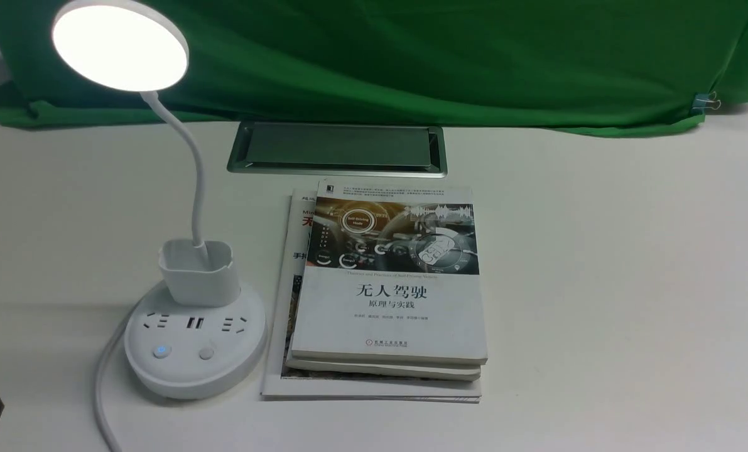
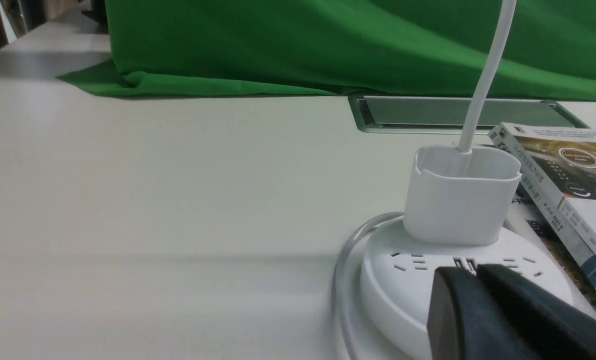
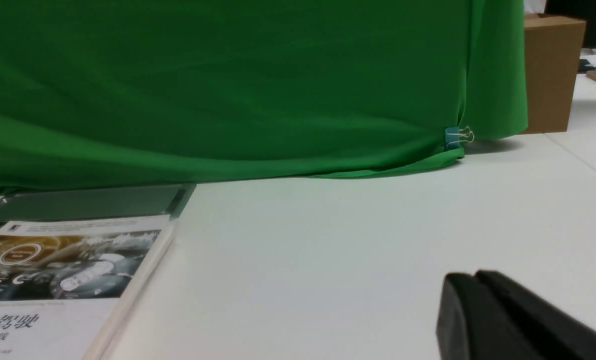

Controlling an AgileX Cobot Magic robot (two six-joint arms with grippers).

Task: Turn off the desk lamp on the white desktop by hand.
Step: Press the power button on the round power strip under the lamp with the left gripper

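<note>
The left gripper (image 2: pixel 475 272) is closed, its tips together. The lamp (image 1: pixel 195 339) stands upright on the left of the table (image 1: pixel 600 282), its round disc head (image 1: pixel 121 47) glowing white on a thin curved neck (image 1: pixel 196 176). Its round base has sockets and two buttons, the left one (image 1: pixel 161 351) lit blue. Just right of it lie stacked books (image 1: pixel 392 301); the top cover reads "无人驾驶 原理与实践", "Self-Driving Mode" and, at its foot, "机械工业出版社". The right gripper (image 3: pixel 465 277) is closed too.
</note>
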